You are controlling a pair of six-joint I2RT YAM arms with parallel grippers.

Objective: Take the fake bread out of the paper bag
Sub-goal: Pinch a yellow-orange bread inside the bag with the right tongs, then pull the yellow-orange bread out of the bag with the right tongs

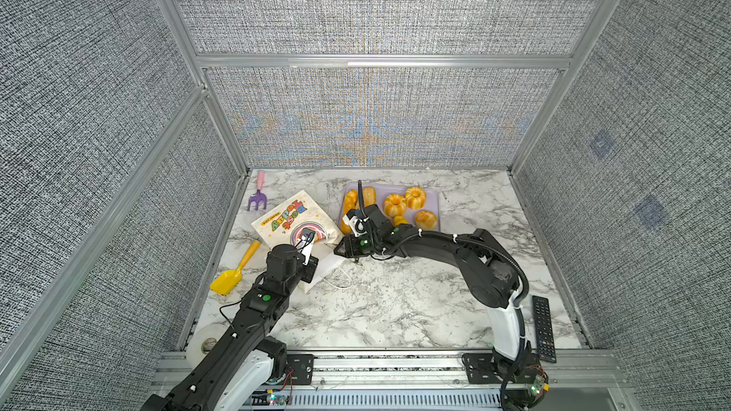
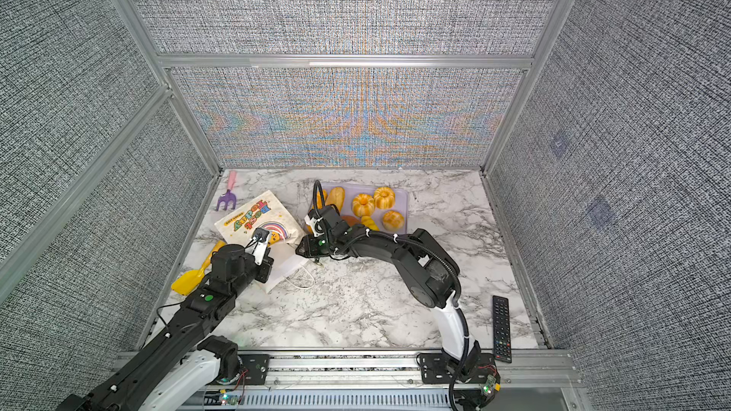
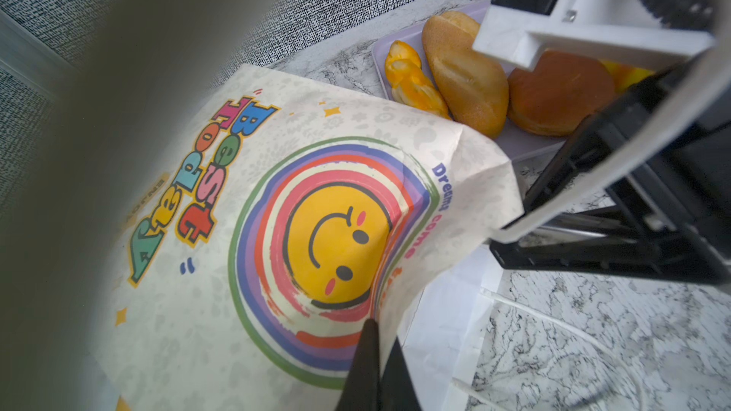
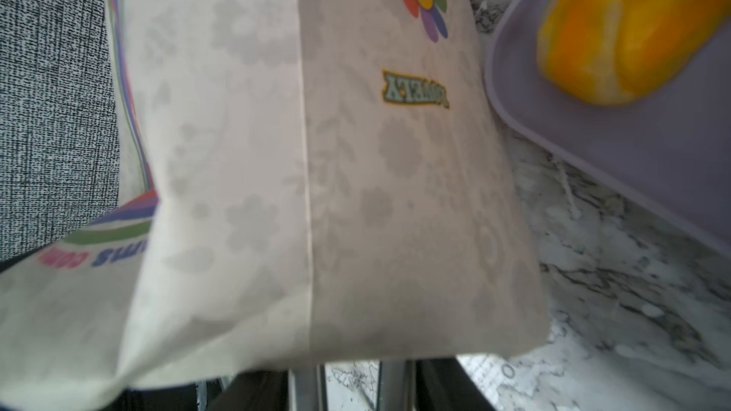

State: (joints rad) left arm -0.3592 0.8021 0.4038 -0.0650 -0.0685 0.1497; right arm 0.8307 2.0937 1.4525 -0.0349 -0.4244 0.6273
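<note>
Left fingers point(image 3: 368, 365): pinched shut on paper bag point(image 3: 221, 310) panel, likely propping mouth open.
Right fingers point(image 1: 341, 249): at mouth, grip not discernible.

matt creased paper bag point(image 3: 277, 231); glossy plastic-looking fake bread point(image 1: 394, 204); smooth lilac tray point(image 4: 633, 175); marble-patterned tabletop point(image 1: 395, 310).
</note>
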